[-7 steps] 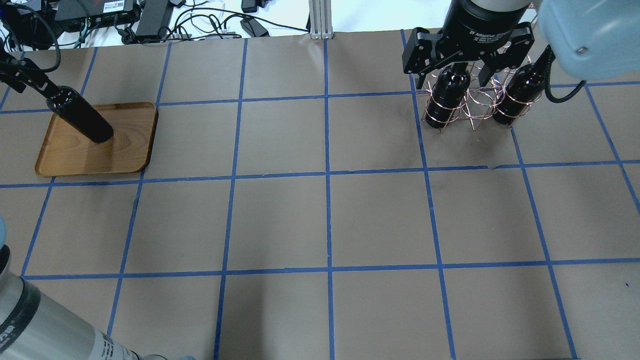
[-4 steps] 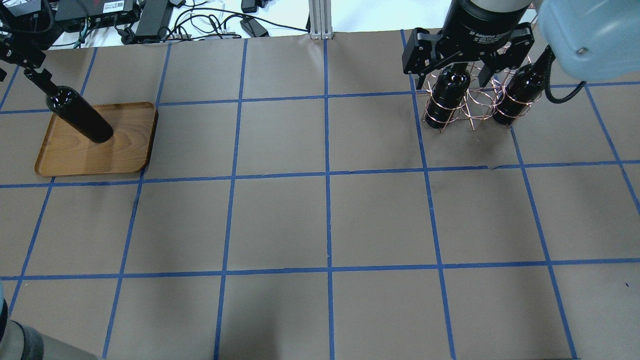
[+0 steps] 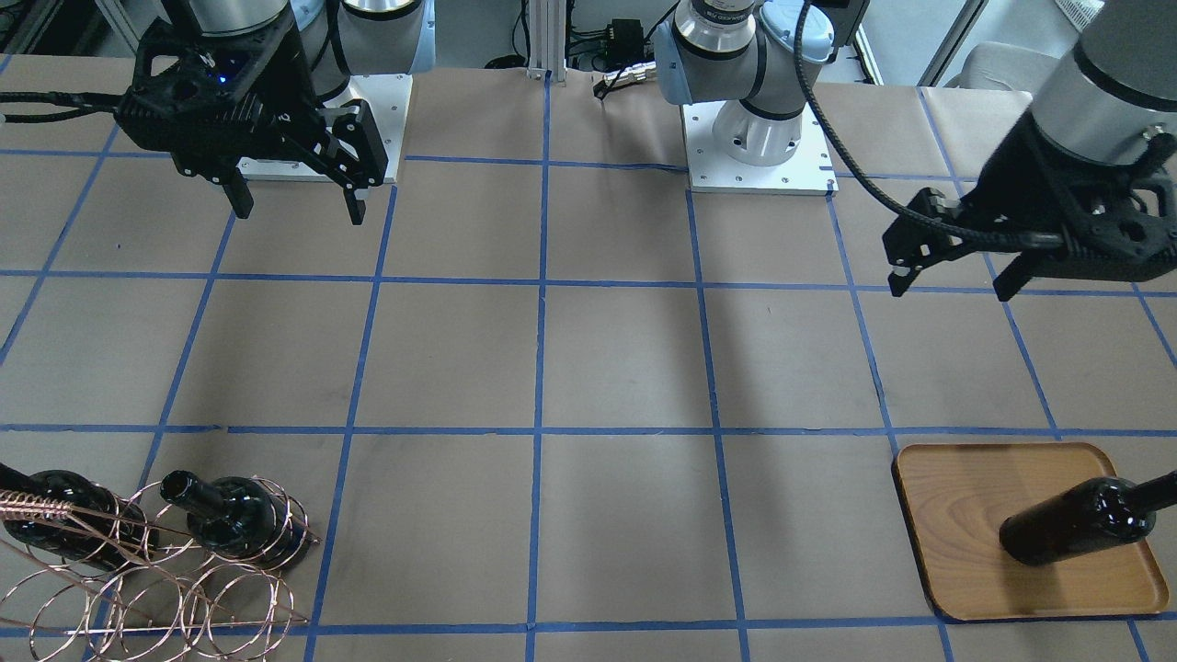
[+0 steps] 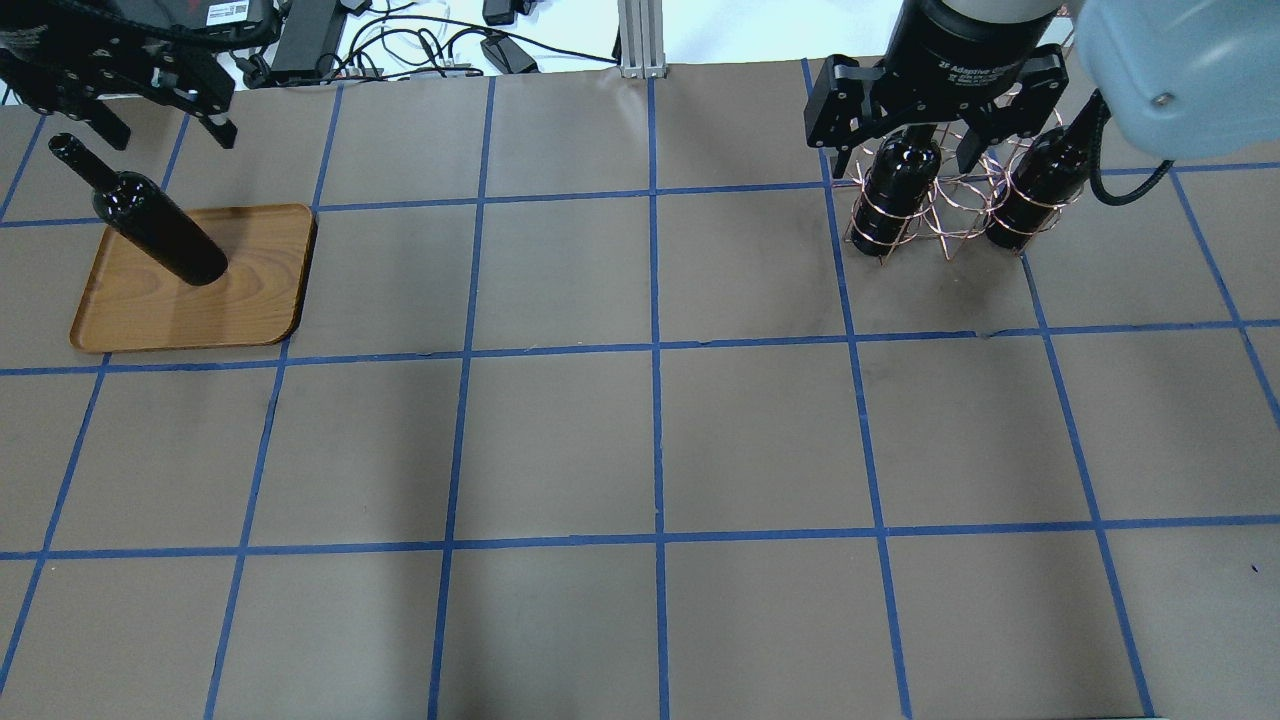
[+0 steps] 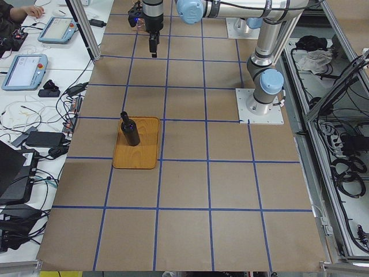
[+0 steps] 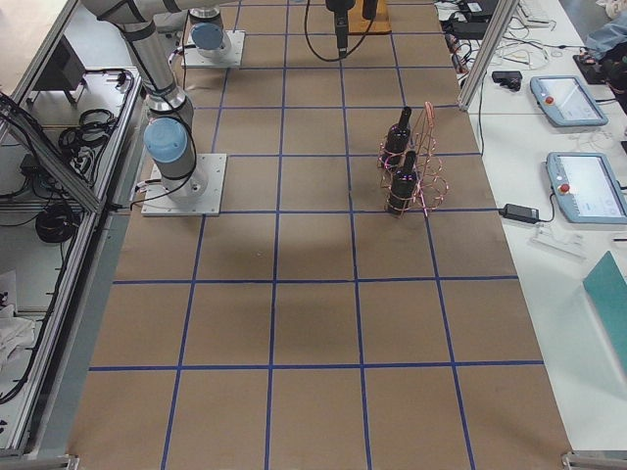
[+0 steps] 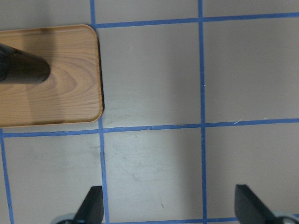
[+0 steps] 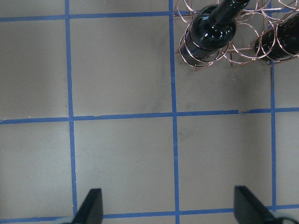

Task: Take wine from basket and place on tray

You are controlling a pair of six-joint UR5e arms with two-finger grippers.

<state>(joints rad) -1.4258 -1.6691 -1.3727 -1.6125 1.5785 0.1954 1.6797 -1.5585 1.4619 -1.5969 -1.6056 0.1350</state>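
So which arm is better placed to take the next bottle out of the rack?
Right, probably: the right gripper, open, hangs near the rack; the left gripper is over by the tray.

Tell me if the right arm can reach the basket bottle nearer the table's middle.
Probably yes: the right gripper hangs open above the table, and that bottle stands upright, neck above the basket rings.

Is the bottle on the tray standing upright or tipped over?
Upright. The wine stands on its base on the tray, neck up; the left gripper is open, clear of it.
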